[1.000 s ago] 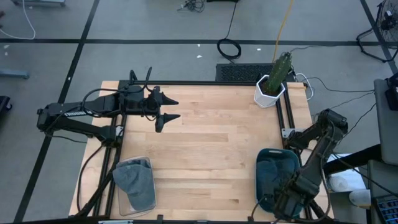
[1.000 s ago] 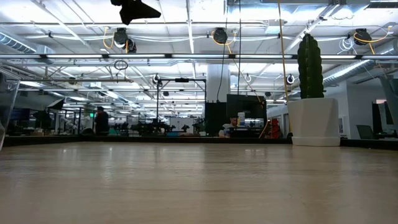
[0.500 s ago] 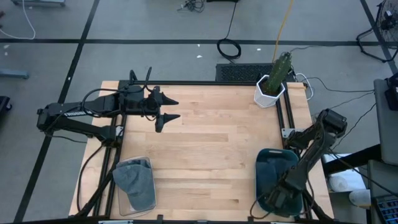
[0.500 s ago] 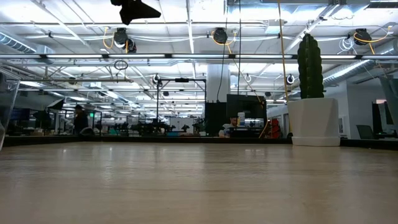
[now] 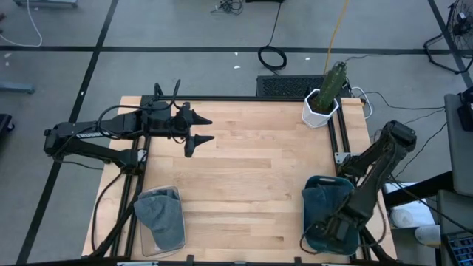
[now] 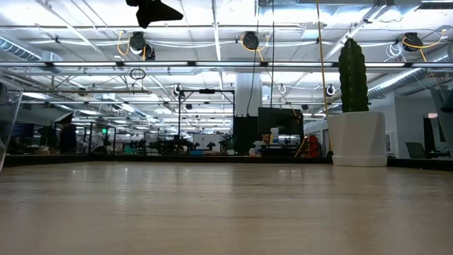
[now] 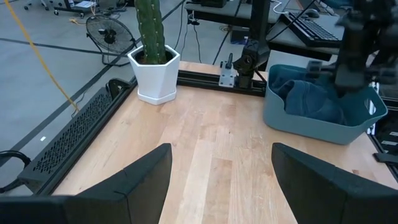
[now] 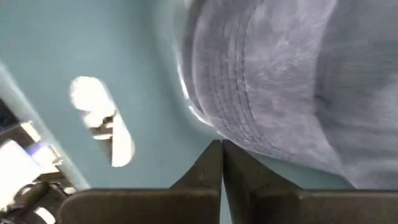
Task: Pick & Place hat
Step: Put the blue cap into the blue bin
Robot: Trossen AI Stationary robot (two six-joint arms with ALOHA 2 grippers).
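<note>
A dark blue-grey hat [image 5: 329,198] lies in a teal bin [image 5: 307,210] at the table's near right corner. My right gripper [image 5: 331,233] reaches down into that bin at its near end. In the right wrist view its fingers [image 8: 221,149] are shut, tips together at the hat's stitched brim [image 8: 249,93], next to the bin's wall [image 8: 93,50]. A second, grey hat [image 5: 159,214] lies in a clear bin [image 5: 176,193] at the near left. My left gripper [image 5: 198,130] hovers open over the far left of the table. My right gripper points down into the teal bin with its shut fingertips at the edge of the hat's brim [image 8: 214,127]. I cannot tell whether they touch the cloth. No cloth shows between the fingers.
A cactus in a white pot [image 5: 322,103] stands at the far right corner, also seen in the low view as the pot [image 6: 356,138]. Bare wood [image 5: 251,185] spans the table's middle between the two bins. The left wrist view shows the teal bin [image 7: 317,118] and my right arm [image 7: 357,43].
My right arm has shifted over the teal bin: its elbow has swung toward the far edge and its gripper has moved a little toward the table's left inside the bin. The left arm has kept still.
</note>
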